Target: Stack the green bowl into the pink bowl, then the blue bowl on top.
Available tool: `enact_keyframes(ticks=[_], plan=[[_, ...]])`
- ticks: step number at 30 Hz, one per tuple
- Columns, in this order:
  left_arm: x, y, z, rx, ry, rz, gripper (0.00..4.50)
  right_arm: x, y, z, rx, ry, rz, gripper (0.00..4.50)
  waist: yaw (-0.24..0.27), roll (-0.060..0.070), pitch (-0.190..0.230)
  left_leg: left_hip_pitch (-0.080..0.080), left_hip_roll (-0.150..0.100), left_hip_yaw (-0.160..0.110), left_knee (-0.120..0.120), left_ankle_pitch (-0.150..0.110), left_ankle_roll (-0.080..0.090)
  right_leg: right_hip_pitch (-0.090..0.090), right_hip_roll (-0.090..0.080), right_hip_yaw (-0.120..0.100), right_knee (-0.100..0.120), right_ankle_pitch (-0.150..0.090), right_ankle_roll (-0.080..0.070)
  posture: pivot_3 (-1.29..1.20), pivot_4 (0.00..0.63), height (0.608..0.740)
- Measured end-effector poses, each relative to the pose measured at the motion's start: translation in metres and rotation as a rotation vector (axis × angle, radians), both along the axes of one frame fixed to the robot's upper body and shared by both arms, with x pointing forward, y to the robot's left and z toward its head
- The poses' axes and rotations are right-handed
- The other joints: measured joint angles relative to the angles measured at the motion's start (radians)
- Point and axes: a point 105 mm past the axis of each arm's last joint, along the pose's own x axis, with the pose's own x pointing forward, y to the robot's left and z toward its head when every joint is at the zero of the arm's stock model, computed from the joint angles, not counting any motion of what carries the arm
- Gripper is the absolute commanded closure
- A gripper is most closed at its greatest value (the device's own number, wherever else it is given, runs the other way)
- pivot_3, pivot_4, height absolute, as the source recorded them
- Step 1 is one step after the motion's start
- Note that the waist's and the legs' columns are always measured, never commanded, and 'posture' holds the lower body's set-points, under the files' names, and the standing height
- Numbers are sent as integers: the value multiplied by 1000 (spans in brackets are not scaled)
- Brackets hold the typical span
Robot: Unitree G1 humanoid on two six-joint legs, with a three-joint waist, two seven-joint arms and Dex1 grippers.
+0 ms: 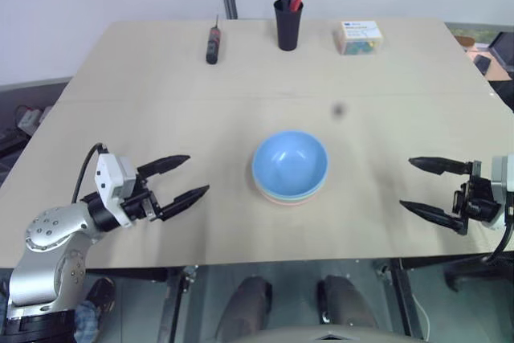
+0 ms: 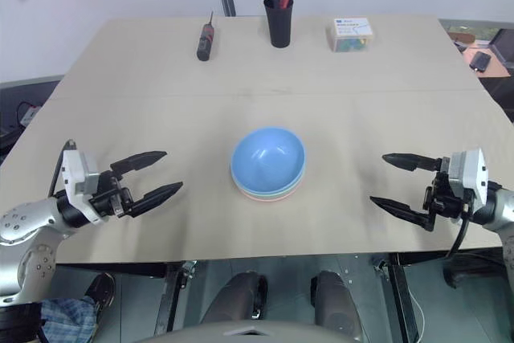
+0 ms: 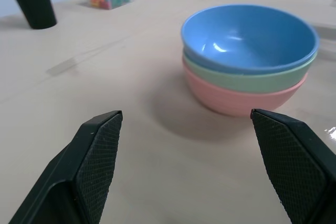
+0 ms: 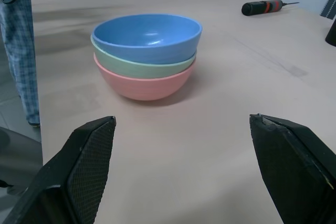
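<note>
Three bowls stand nested in one stack at the middle of the table. The pink bowl (image 3: pixel 242 97) is at the bottom, the green bowl (image 3: pixel 247 78) sits in it, and the blue bowl (image 1: pixel 290 162) lies on top. My left gripper (image 1: pixel 184 179) hovers open to the left of the stack, well apart from it, with nothing between its fingers. My right gripper (image 1: pixel 421 185) hovers open to the right of the stack, also apart from it and holding nothing.
At the far edge of the table (image 1: pixel 161 110) lie a black-handled screwdriver (image 1: pixel 213 43), a black cup of pens (image 1: pixel 288 22) and a small clear box of coloured bits (image 1: pixel 359 37). A small dark spot (image 1: pixel 339 109) marks the lens of my left eye.
</note>
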Motion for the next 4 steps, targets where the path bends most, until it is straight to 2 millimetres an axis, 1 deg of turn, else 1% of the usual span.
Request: enact_keyframes(ticks=[4], plan=[[0,1,0,4,-9,1,358,0,-2,-4,-8,1,-12,190,0,0,0,0,0,0,0,-1,1,1,-1,0,-2,0,0,0,150,740]])
